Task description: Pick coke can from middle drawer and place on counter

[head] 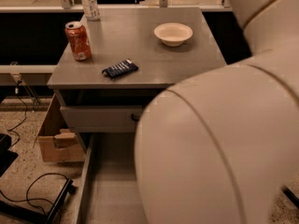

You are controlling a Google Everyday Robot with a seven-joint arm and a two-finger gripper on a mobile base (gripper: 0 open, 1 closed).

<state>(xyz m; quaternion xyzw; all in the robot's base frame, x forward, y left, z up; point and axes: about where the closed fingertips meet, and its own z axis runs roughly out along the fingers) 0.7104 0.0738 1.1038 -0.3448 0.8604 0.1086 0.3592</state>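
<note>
The orange-red coke can (78, 41) stands upright on the grey counter (145, 59), near its left edge. The middle drawer (110, 185) is pulled open below, its grey floor showing bare at the bottom of the view. My gripper is out of view; only my large cream arm (224, 143) fills the right side and hides part of the drawer and the cabinet.
On the counter lie a dark snack bar (120, 68) in front, a white bowl (173, 33) at the back right and a white-labelled bottle (88, 1) at the back left. A cardboard box (56, 139) and cables (28, 195) sit on the floor at the left.
</note>
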